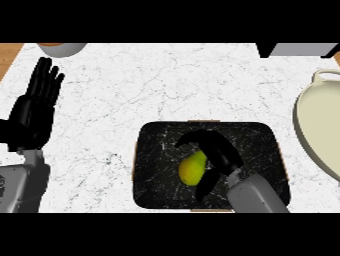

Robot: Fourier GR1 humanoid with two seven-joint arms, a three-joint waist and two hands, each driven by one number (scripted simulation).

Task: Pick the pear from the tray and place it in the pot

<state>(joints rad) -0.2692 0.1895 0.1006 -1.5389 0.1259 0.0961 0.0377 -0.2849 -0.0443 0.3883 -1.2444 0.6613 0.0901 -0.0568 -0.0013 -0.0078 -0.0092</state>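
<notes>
Reaching into the tray (147, 200), your right hand (216, 150) arches over the pear (192, 169), fingers curved past its far side and the thumb low at its near side, cupping the fruit rather than plainly clamping it. The pear lies near the middle of the dark tray, and whether it has left the tray floor cannot be told from the head view. To do this step well, you should bring fingers and thumb in on opposite flanks of the pear before raising it, since its rounded, tapered skin looks likely to roll out of a lopsided pinch. Lift straight up until clear of the tray rim, then carry right toward the pot (328, 130) at the counter's edge. Your left hand (34, 107) rests open at left, fingers up.
</notes>
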